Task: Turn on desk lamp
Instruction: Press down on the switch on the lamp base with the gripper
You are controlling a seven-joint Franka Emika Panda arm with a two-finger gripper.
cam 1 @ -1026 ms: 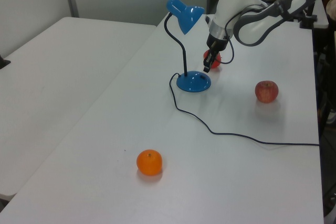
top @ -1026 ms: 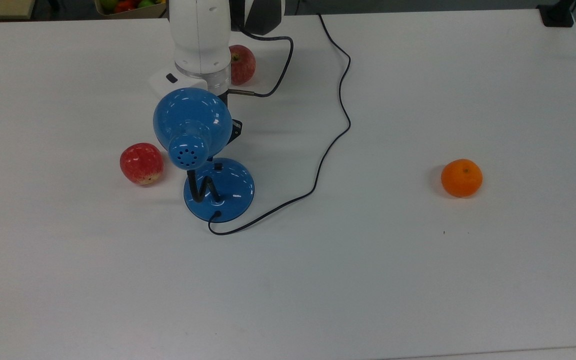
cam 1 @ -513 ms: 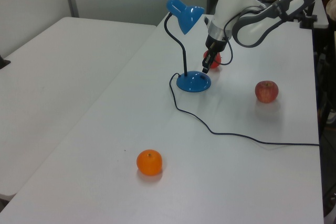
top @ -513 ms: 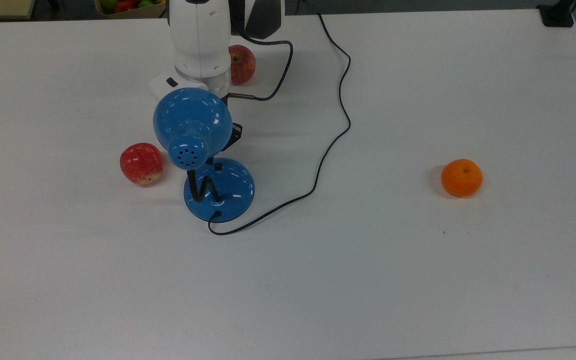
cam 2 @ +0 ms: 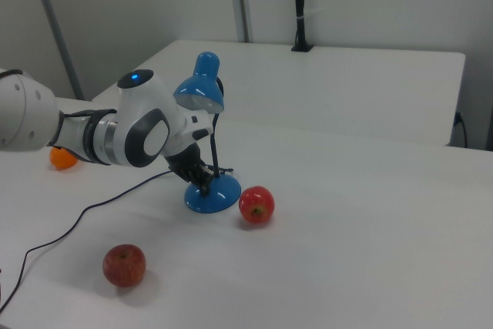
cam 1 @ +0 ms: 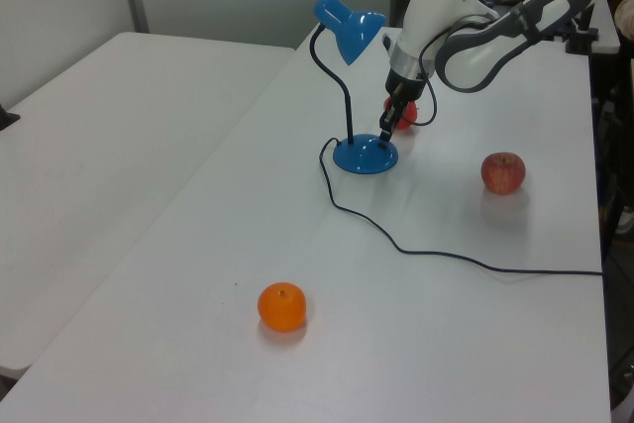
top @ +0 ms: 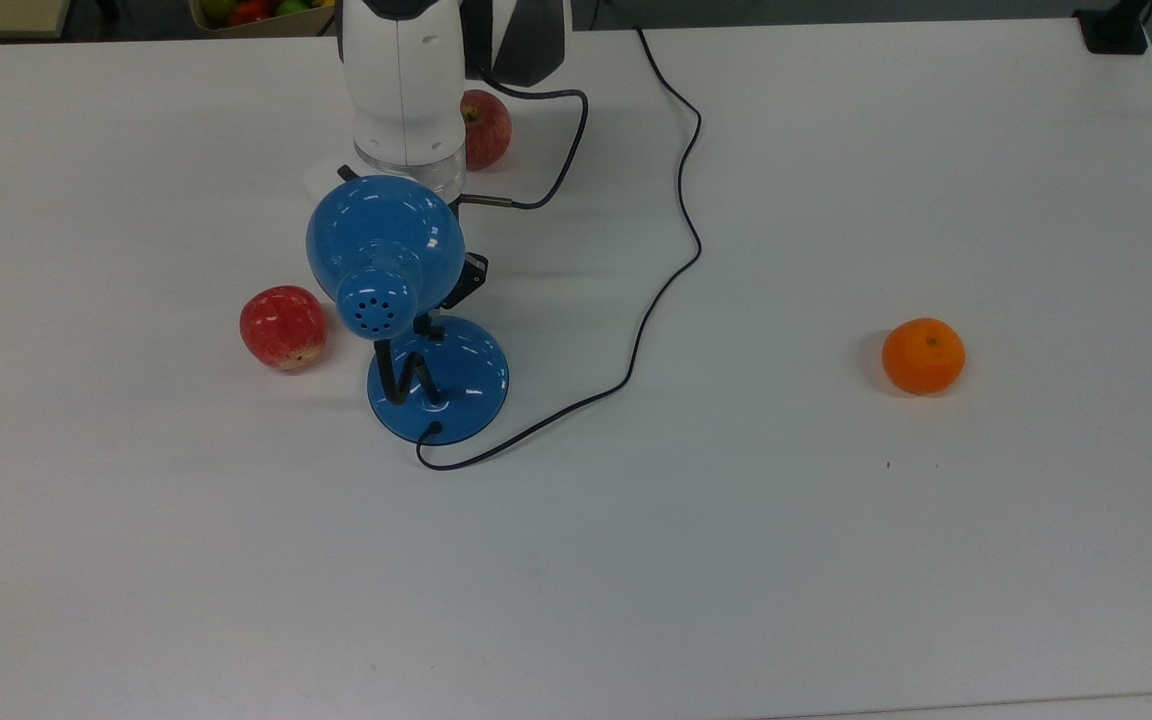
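Observation:
The blue desk lamp stands on the white table, its dome shade (top: 386,235) above its round base (top: 466,385). A bent black gooseneck (top: 401,375) joins them, and a black cord (top: 676,230) runs off toward the table's far edge. My gripper (top: 426,323) reaches down behind the shade, shut, with its tip at the base's far rim where the small black switch sits. In the left view the gripper (cam 1: 384,134) points down right above the base (cam 1: 366,156). In the right view the gripper (cam 2: 204,179) meets the base's (cam 2: 212,198) top. I cannot tell whether it presses the switch.
A red apple (top: 283,327) lies just to the top view's left of the lamp. Another apple (top: 484,128) sits beside the arm, and an orange (top: 923,355) lies far on the top view's right. The arm's own cable (top: 561,150) loops near the second apple.
The gripper has come down and moved closer to the lamp base, its tip now at the switch end. The lamp, the fruit and the cord have not moved.

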